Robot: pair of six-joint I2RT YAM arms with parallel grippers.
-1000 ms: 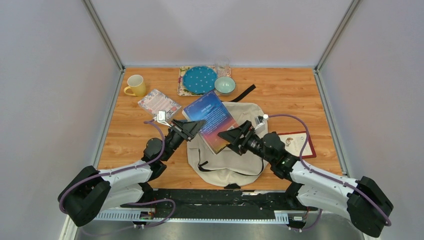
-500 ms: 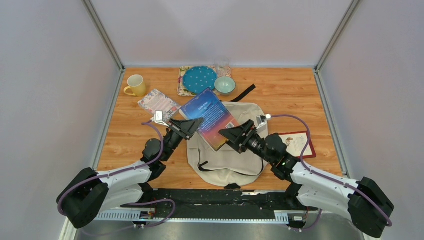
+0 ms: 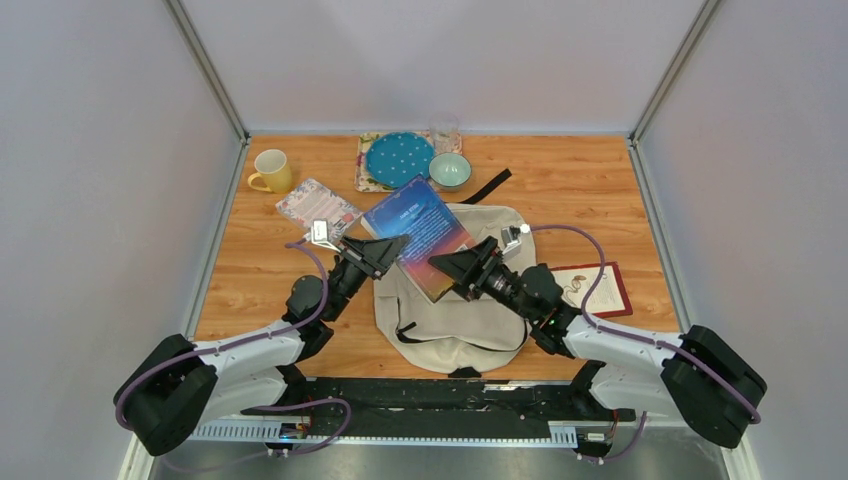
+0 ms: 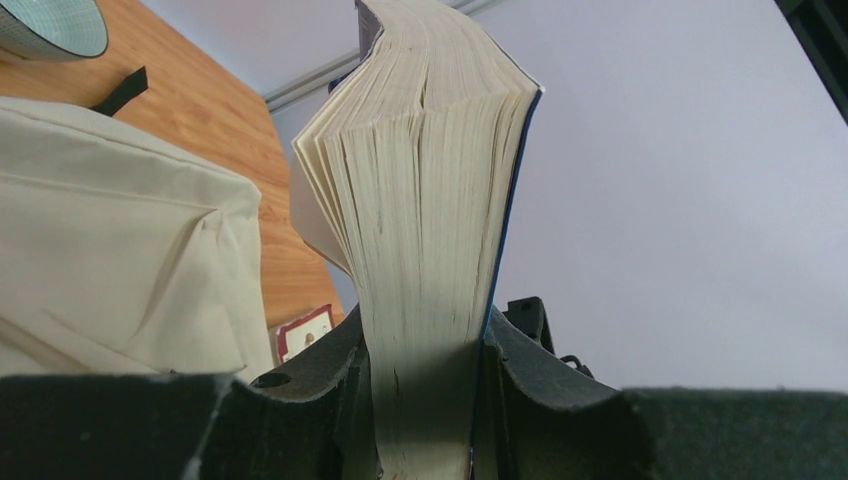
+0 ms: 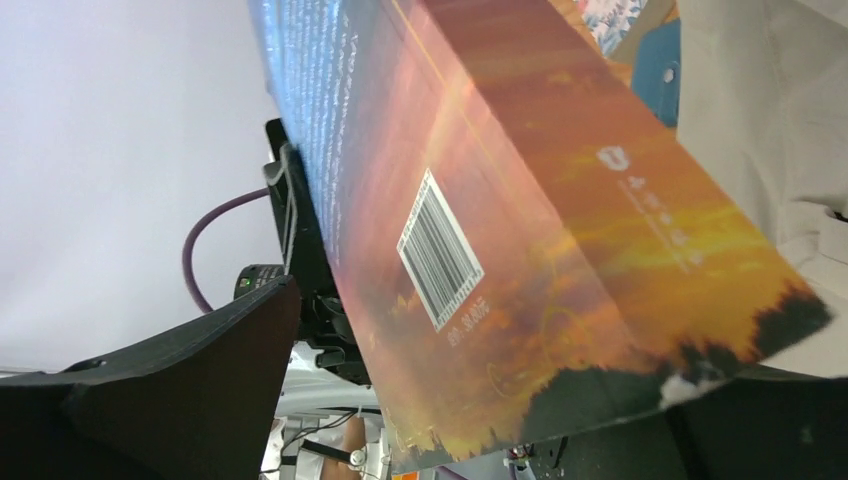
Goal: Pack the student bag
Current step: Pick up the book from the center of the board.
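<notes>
- The student bag (image 3: 440, 325) is my reference point. It lies flat on the wooden table (image 3: 560, 190), cream fabric up, with thin black straps curling across its near half.
- A thick paperback book (image 3: 420, 228) hangs tilted over the bag's far-left part. Its cover runs from blue to orange sunset, and the right wrist view shows a barcode on it.
- The left gripper (image 3: 388, 248) comes in from the bag's left side. In the left wrist view its fingers (image 4: 330, 400) are clamped tight on the book's page edge, with the pages fanning out above them.
- The right gripper (image 3: 452, 266) sits over the middle of the bag, at the book's near-right edge. Its jaws are spread wide with the book's lower corner between them. The left-hand finger (image 5: 180, 400) shows a gap to the cover, and I cannot tell whether the other finger touches.
- Beyond the bag is a teal bowl (image 3: 450, 170), and a black strap (image 3: 487, 186) trails out from the bag's far edge.
- Beyond the bag and to its left, a blue dotted plate (image 3: 400, 158) rests on a patterned mat (image 3: 364, 180), with a clear glass (image 3: 444, 130) behind the bowl.
- Further to the bag's left are a floral notebook (image 3: 318, 205) and a yellow mug (image 3: 270, 172).
- Just beside the bag on its right lies a red-bordered card (image 3: 600, 288), flat on the table.
</notes>
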